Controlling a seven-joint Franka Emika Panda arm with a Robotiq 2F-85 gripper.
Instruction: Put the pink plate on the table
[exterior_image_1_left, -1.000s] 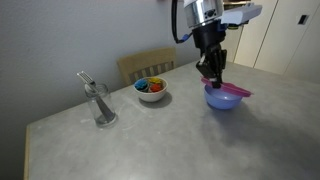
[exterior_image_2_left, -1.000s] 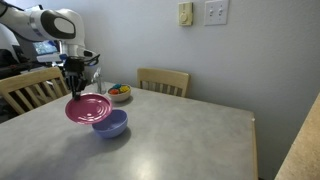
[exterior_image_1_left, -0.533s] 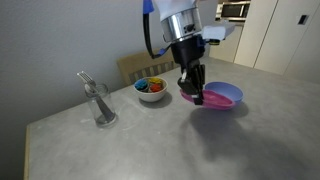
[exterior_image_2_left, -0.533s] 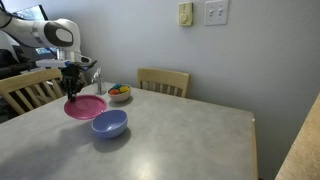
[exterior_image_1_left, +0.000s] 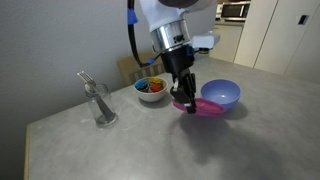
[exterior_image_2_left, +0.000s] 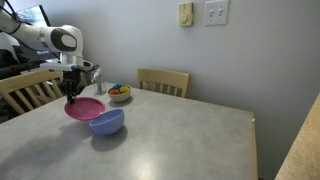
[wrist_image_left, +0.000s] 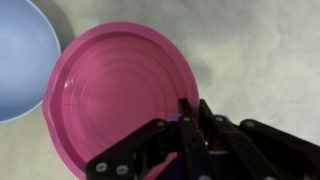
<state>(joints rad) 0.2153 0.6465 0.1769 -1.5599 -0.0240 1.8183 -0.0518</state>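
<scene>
My gripper is shut on the rim of the pink plate and holds it just above the grey table, beside the periwinkle-blue bowl. In an exterior view the plate hangs level under the gripper, partly in front of the blue bowl. In the wrist view the plate fills the middle, with my jaws pinching its rim at the lower right. The blue bowl sits at the left edge.
A small white bowl of colourful pieces stands behind the plate; it also shows by the wall. A clear glass with a utensil stands at the left. Wooden chairs line the table's far side.
The gripper has carried the pink plate off the blue bowl, sideways toward the white bowl's side, and lower toward the tabletop. The blue bowl now sits uncovered.
</scene>
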